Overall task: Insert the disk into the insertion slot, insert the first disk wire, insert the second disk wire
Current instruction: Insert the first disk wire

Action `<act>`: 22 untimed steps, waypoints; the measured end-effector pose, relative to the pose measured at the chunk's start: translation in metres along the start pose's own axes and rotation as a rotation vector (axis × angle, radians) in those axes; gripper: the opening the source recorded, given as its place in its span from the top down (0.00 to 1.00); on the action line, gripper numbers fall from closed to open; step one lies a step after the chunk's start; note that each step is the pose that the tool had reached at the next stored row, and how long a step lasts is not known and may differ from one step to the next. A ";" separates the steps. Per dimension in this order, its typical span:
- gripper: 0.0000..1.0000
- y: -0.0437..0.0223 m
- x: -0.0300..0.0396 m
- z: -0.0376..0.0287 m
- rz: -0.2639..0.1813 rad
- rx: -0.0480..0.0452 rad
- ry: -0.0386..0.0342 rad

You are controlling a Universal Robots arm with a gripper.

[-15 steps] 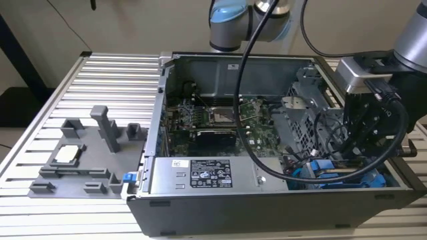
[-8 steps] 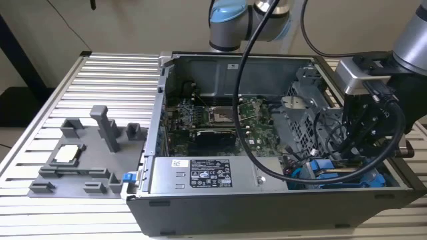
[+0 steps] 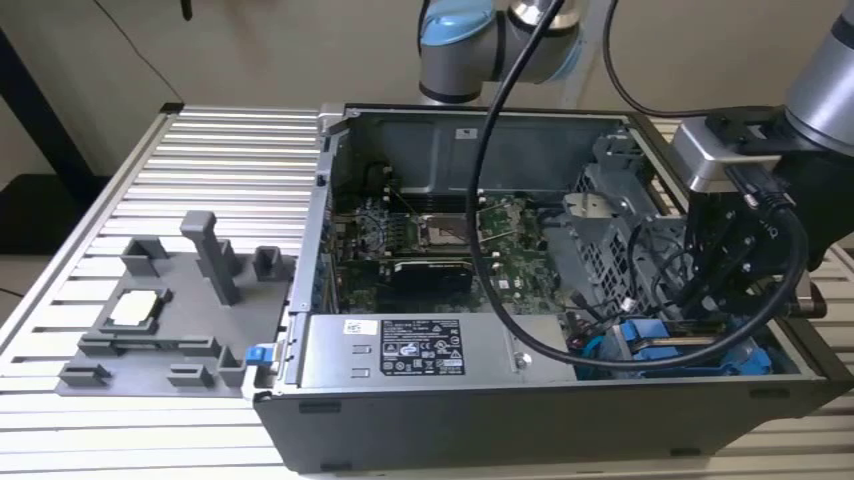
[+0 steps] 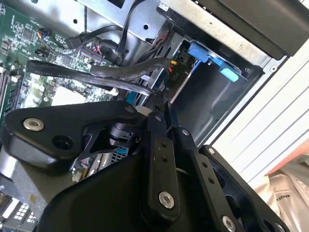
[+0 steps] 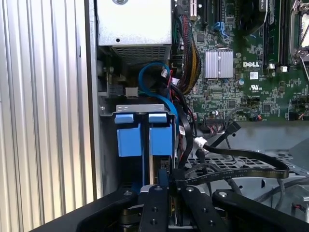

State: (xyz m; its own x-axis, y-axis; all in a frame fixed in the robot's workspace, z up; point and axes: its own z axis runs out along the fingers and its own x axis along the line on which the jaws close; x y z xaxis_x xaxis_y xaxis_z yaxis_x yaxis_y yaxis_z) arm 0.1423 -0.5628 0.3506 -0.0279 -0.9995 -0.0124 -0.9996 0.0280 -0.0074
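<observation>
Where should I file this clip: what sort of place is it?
Probably a robotics lab bench: an open computer case on a slatted aluminium table, a grey parts fixture beside it.

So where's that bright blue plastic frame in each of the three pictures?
Exterior view: the blue frame sits low in the computer case, to the exterior view's right of the labelled grey box.
First wrist view: the blue frame sits in the grey metal bay.
Second wrist view: the blue frame lies beyond the black cables.
Shared landmark: the green motherboard.
</observation>
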 end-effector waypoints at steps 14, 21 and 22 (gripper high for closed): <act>0.84 -0.0032 0.0006 0.0072 0.003 -0.0110 -0.0013; 0.84 -0.0056 0.0013 0.0111 0.003 -0.0154 -0.0075; 0.84 -0.0060 0.0016 0.0119 0.003 -0.0166 -0.0078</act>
State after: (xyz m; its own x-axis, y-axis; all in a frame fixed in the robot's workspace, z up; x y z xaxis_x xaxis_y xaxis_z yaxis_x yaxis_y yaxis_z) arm 0.1483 -0.5645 0.3387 -0.0309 -0.9993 -0.0201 -0.9995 0.0307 0.0092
